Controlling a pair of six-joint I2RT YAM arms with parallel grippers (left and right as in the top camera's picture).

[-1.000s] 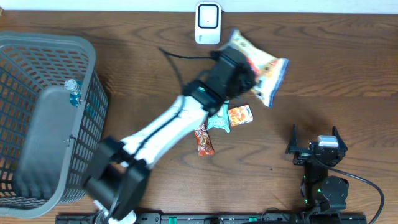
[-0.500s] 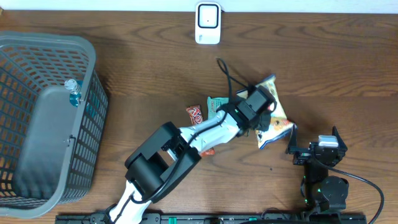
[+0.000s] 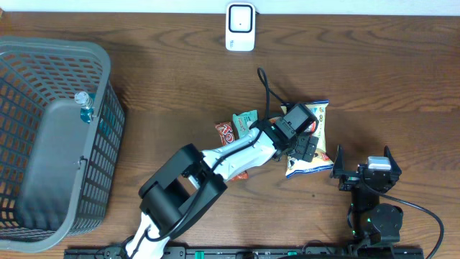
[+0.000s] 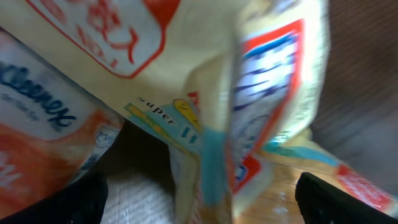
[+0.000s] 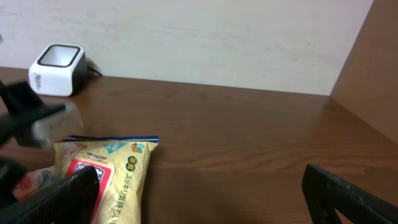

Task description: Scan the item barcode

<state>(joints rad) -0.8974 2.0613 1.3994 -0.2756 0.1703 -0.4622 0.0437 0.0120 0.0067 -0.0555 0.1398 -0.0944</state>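
Top-down overhead, two low close wrist views, snack bag common to all.

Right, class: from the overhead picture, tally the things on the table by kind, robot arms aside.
Basket: 1
Bottle, inside the basket: 1
Scanner: 1
Large snack bag: 1
Small packets in clear view: 2 (red packet, teal packet); more may hide under the left arm
Total: 6

We see a brown wooden bench. A grey mesh basket stands at its left end, and a white scanner sits at the far edge near the middle. Right of centre lies a yellow snack bag. Just left of it, a red packet and a green packet lie side by side.
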